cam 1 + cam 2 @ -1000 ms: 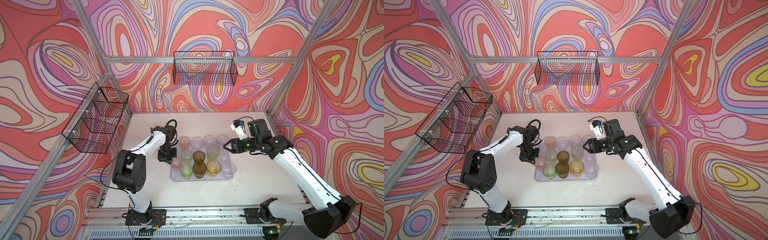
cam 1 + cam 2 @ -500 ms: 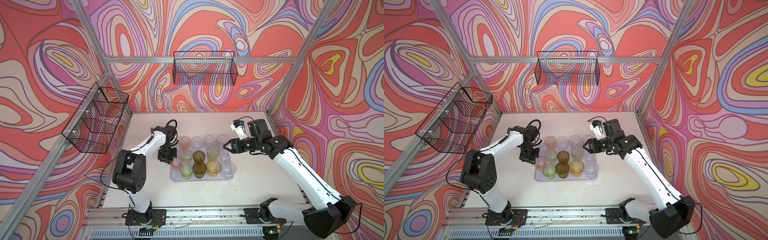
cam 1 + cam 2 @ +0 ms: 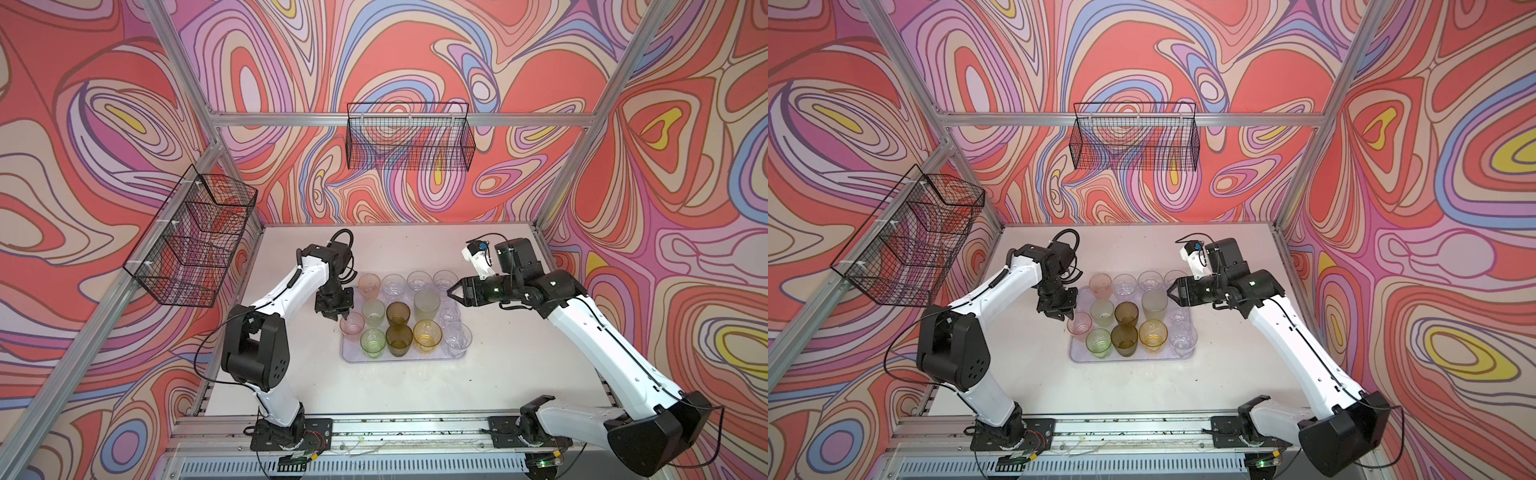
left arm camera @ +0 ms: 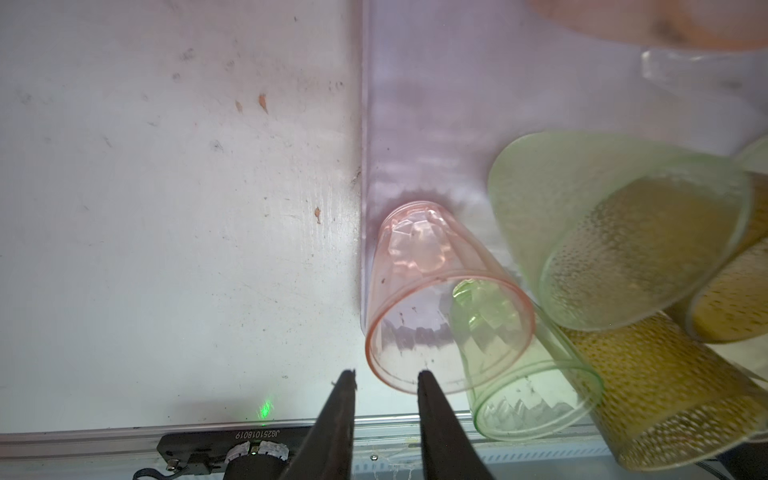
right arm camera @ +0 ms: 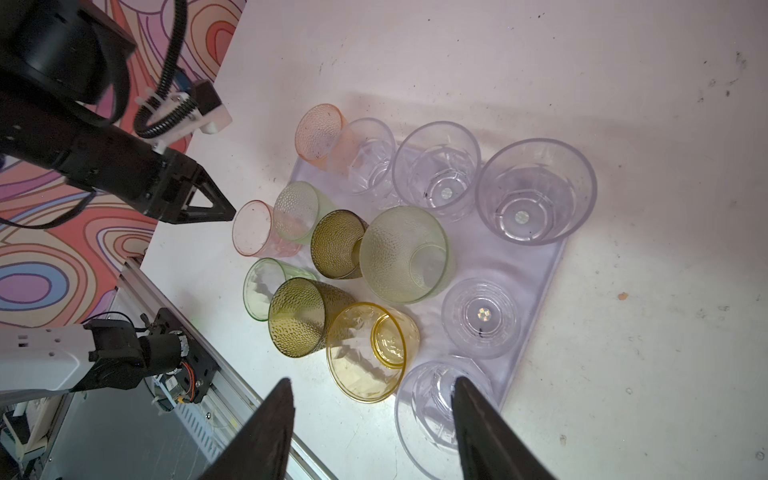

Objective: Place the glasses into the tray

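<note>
All the glasses point(image 3: 398, 311) appear to stand in the tray point(image 3: 351, 353) — none on the bare surface point(image 3: 374, 395). The left end effector point(image 4: 386, 376), narrowly parted, straddles the rim of the pink glass point(image 4: 436, 291) at the tray's left edge. The right end effector point(image 5: 372, 380) hangs wide and empty. Probably only the withdrawal is left.

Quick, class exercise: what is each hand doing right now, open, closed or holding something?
Left hand: open at the rim of the pink glass, not gripping it.
Right hand: open, holding nothing.
</note>
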`<state>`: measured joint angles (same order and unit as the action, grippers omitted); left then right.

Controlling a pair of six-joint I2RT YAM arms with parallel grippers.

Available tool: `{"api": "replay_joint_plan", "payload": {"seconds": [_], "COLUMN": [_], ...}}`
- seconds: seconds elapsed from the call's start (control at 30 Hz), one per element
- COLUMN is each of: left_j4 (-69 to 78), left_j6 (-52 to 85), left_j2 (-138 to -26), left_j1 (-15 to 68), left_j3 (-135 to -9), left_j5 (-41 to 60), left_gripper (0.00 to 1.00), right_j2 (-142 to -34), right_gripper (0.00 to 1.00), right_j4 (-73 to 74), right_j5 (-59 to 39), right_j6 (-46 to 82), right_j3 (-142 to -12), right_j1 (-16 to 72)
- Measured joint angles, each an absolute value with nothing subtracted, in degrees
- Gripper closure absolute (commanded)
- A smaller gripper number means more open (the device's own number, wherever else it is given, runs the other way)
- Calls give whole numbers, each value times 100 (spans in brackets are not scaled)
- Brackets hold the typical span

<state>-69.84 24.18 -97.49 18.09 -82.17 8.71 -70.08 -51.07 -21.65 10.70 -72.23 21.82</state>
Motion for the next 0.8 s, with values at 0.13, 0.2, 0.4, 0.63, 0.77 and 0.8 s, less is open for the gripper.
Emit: {"api": "replay_joint_plan", "payload": {"seconds": [0.13,0.2,0.4,0.63,0.77,0.8], "left_j4": [-7201,-7269,-7568,-7671,-7380,-7214], "left_j6": [2377,2329,2106,1861,1737,1704], "left_j2": [-9542,-9415,-9115,-9019,-8960,-8917], "left_j1": [1809,1806,1785,1544,1380,1337], "left_j3": [-8689,-8855,-9605,-10567,-10711,-10650], "left_j5": [744,703,462,30,-141,-176], "left_gripper": [49,39,10,0,0,0], "right_j2": [-6997,-6967,-6845,-6812,-6766,-6761], "right_gripper": [33,31,19,2,2,2], "right_j4": [-5107,-5103,-5129,-4993,-4694,-4584], "right_j5": [-1957,-1839,-1332,-154,600,764], "right_j6": [1048,1033,952,869,860,856], "right_j3": [-7223,-7223,-7397,-7603,-7601,-7601], "right_j1": [2182,2182,2182,2182,2137,2102]}}
